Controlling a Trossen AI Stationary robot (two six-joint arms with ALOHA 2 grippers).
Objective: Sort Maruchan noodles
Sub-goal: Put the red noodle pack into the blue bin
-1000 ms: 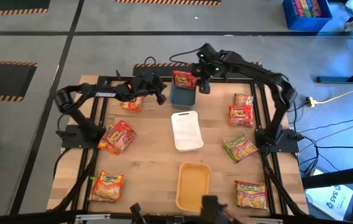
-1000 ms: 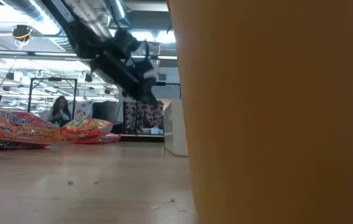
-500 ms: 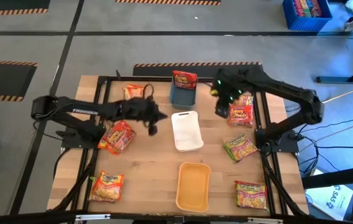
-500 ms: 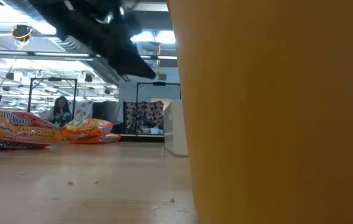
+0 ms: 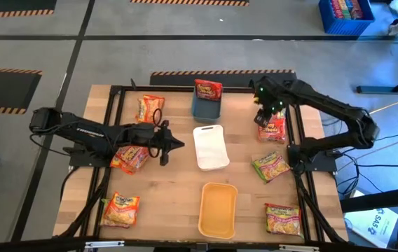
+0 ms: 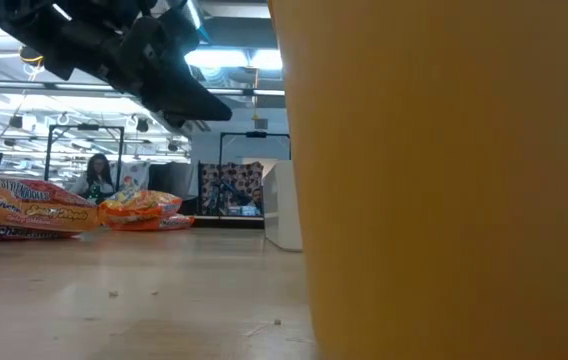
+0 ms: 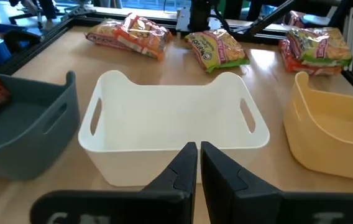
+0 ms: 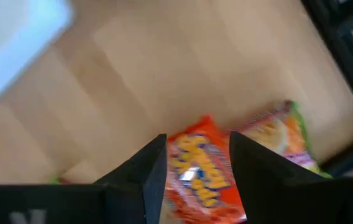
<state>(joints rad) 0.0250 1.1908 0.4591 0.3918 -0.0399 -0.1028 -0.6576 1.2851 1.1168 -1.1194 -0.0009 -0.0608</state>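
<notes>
Several Maruchan packets lie flat on the table: left-side ones [image 5: 150, 106], [image 5: 132, 154], [image 5: 120, 208], right-side ones [image 5: 272, 126], [image 5: 270, 166], [image 5: 283, 218]. A red packet [image 5: 207, 89] rests at the far end of the blue-grey tray [image 5: 206, 108]. My left gripper [image 5: 178, 143] [image 7: 198, 149] is shut and points at the white tray [image 7: 170, 124] from the tray's left side. My right gripper [image 5: 268, 112] [image 8: 198, 149] is open above an orange-red packet [image 8: 195, 177] near the table's right edge.
Three trays stand in a row down the table's middle: blue-grey farthest, white [image 5: 211, 147] in the middle, orange-yellow [image 5: 218, 208] nearest. The orange-yellow tray's wall [image 6: 444, 180] fills the right of the low view. A black frame [image 5: 297, 140] borders the table. A person [image 6: 94, 175] sits far behind.
My left gripper has swung from the far edge beside the blue-grey tray toward the near edge, ending left of the white tray. My right gripper has moved from over the blue-grey tray toward the table's right edge, above the packets there. The packets have stayed in place.
</notes>
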